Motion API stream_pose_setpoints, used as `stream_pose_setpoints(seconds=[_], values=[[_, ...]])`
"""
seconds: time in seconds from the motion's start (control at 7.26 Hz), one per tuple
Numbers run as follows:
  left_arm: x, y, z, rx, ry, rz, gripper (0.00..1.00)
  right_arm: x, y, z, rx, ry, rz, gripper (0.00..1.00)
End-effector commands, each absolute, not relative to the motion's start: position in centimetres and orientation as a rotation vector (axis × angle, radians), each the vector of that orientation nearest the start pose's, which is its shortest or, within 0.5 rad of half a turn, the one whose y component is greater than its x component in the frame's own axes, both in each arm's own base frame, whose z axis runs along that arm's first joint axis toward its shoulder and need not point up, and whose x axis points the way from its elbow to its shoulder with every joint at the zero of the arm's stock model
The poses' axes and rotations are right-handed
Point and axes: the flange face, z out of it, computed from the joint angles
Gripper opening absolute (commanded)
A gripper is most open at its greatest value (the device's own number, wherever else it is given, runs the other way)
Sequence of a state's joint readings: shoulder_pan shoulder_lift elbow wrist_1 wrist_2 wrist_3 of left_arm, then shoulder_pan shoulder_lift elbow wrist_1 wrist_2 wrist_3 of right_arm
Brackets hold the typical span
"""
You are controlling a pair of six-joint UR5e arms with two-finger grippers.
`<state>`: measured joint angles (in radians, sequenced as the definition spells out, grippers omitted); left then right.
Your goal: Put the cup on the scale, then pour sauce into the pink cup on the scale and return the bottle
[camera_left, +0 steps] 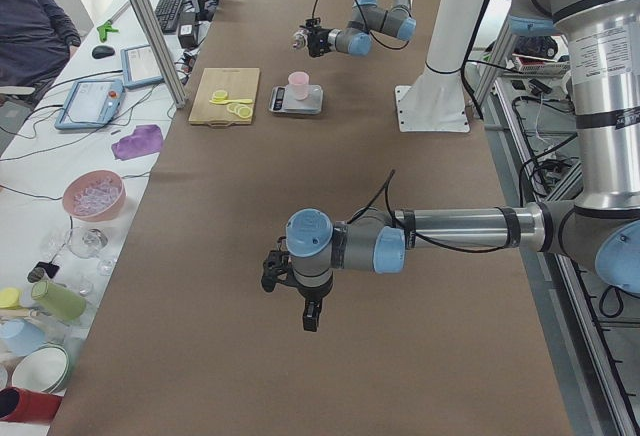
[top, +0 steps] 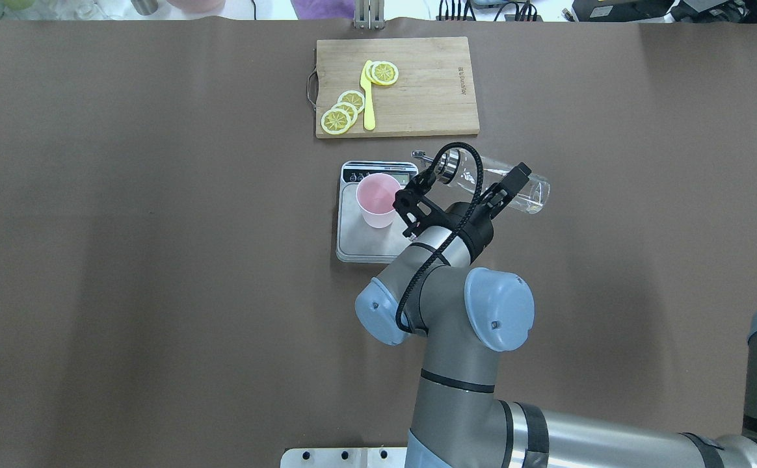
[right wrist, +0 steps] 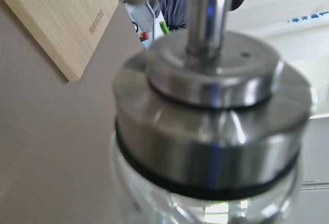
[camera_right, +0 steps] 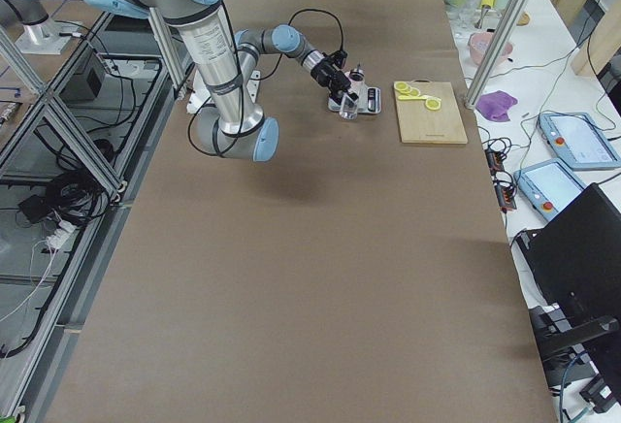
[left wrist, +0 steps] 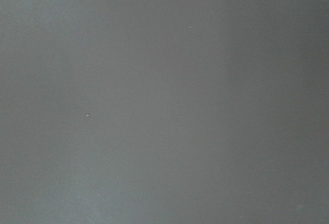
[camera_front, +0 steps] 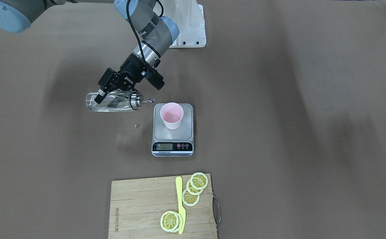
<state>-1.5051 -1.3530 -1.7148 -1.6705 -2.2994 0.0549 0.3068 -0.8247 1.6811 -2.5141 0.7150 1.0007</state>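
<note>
1. Right gripper (camera_front: 108, 97): jaws clamped across the body of the bottle (camera_front: 124, 102). The bottle is held off the table (camera_front: 279, 132), lying roughly level.
2. The spout (camera_front: 148, 100) points toward the cup (camera_front: 171, 115). In the front view its tip sits just short of the scale's (camera_front: 173, 134) back corner. It is apart from the cup rim and does not touch it.
3. The cup stands upright around the middle of the scale's steel platform, mouth open upward. I cannot tell whether it holds anything. The scale display is too small to read.
4. Sauce (camera_front: 104, 109): clear, faintly visible along the lower side of the bottle. The level is not readable.
5. The right wrist view is filled by the blurred steel collar (right wrist: 216, 131) and the spout base, with a corner of the cutting board (right wrist: 61, 18) behind.
6. Left gripper (camera_left: 292, 296): seen only in the left side view, hanging above bare table well apart from the scale. I cannot tell how its jaws stand. The left wrist view shows only plain brown surface.
7. The cutting board lies on the operators' side of the scale. It carries lemon slices (camera_front: 199, 181) and a yellow knife (camera_front: 180, 204).
</note>
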Motion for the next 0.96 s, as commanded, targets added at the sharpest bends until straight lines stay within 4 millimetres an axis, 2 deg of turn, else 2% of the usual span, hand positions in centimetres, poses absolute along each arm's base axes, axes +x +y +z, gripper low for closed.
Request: stream_pose_setpoints(seconds=[0.0,0.83], values=[[-4.1,-40.3,68.4,0.008,0.729,0.115,0.98,-54.8,-39.3,25.1,0.732,0.488,-0.307,0.0],[-4.1,-40.0,69.8,-0.022,0.73,0.097,0.98,-55.3,-39.1,25.9,0.689,0.583,-0.362,0.0]])
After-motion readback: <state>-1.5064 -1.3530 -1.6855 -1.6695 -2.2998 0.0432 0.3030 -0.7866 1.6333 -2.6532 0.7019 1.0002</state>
